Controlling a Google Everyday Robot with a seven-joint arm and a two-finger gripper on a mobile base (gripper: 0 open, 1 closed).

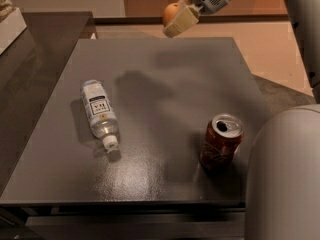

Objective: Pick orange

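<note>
Pincer (175, 22) at 12 o'clock, clamped on the small round matte orange fruit (169, 13), clear above the far edge of the dark grey tabletop (165, 89). Pick looks done; only a secure hold is left. Clear plastic bottle (100, 111) at 9, red soda can (220, 141) at 4.

1. 1 dark table (165, 69) is shown.
2. 1 orange (170, 13) is shown, clamped in 1 gripper (176, 20) held above the table's far edge.
3. 1 clear bottle (100, 112) is counted, lying on its side.
4. 1 red soda can (221, 141) is counted, standing upright.
</note>
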